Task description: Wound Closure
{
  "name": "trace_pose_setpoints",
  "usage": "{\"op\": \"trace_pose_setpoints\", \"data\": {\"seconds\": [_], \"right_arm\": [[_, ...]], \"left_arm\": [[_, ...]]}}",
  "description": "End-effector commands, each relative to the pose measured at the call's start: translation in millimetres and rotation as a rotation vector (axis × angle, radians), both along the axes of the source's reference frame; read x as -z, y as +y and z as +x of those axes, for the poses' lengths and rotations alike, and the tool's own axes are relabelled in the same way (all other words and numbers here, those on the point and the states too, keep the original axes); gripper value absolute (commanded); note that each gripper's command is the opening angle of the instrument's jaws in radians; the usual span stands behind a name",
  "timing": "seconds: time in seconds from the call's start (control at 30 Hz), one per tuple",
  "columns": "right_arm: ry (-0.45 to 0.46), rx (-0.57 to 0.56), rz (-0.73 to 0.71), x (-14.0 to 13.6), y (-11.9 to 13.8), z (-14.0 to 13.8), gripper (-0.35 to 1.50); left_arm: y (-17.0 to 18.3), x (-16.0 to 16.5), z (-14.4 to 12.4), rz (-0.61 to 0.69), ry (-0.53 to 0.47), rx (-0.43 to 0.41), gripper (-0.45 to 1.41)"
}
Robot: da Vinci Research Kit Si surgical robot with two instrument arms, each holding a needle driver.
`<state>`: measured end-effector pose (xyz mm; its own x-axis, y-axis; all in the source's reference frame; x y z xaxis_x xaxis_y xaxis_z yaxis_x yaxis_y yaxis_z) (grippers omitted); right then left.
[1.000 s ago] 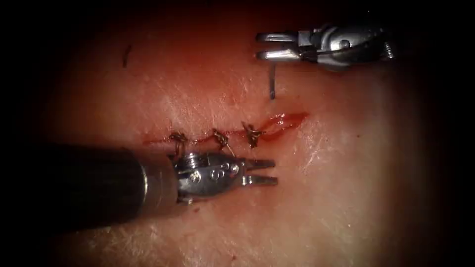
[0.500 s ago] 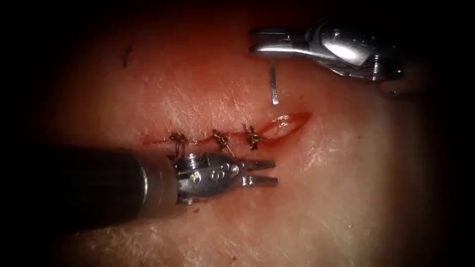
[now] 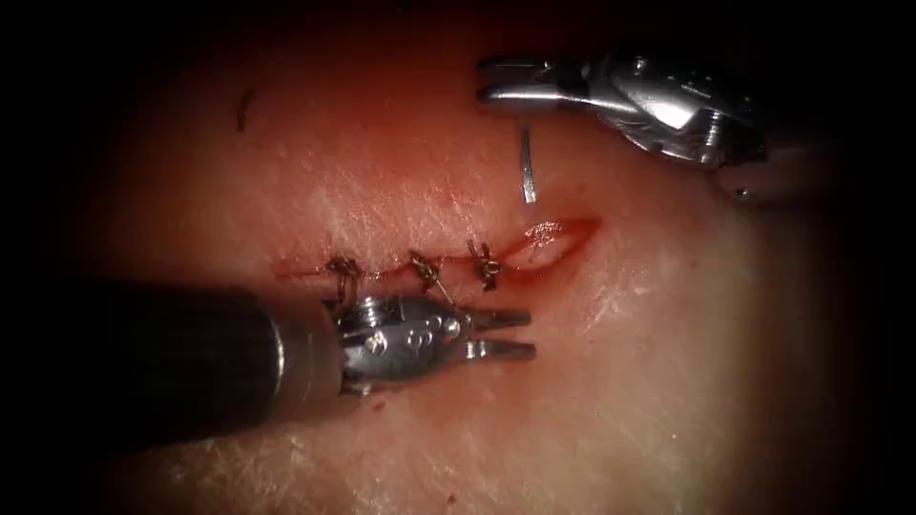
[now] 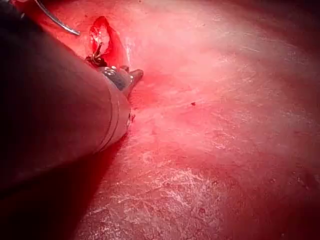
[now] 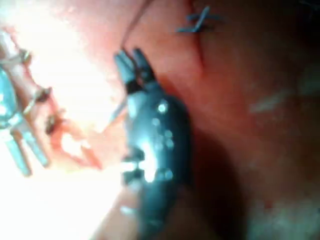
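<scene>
The tissue (image 3: 668,381) carries a horizontal cut, closed by three knotted stitches (image 3: 426,270) on its left part and gaping at its right end (image 3: 551,238). My left tool (image 3: 503,333) lies just below the stitches, jaws open and holding nothing; its tip (image 4: 133,77) also sits by the gape. My right tool (image 3: 496,80) hovers above the cut's right end, jaws gripping the needle. The needle (image 3: 526,162) shows as a short steel bar from under the lower jaw down toward the gape. Whether its end is in the tissue I cannot tell.
A short cut end of thread (image 3: 244,108) lies on the tissue far up on the left. Red fluid stains the tissue around the cut. A curved stretch of needle (image 4: 57,21) shows past my left shaft (image 4: 55,100). A dark thread cross (image 5: 198,21) lies beyond my right tool.
My right tool has rolled about its shaft and slid slightly left, its jaws now closer together. The needle's lower end sits a little lower. My left tool has not moved.
</scene>
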<state>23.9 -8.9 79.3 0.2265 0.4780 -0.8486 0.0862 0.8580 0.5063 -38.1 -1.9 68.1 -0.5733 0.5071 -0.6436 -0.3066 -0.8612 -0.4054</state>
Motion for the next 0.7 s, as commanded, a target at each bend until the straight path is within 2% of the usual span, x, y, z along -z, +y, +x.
{"op": "trace_pose_setpoints", "data": {"seconds": [0.03, 0.37, 0.7], "right_arm": [[0.001, -0.006, 0.005, -0.7, -0.1, 0.7, -0.35], [-0.017, -0.037, 0.044, -1.4, 1.4, 0.4, -0.35], [-0.024, -0.037, 0.116, -1.8, 0.7, 0.8, -0.35]], "left_arm": [[-0.3, -0.7, -0.6, 0.003, -0.002, -0.003, 0.14], [-0.5, -0.8, -0.7, 0.003, -0.003, -0.005, 0.10], [-0.6, -0.8, -0.8, -0.007, -0.003, -0.013, 0.10]]}}
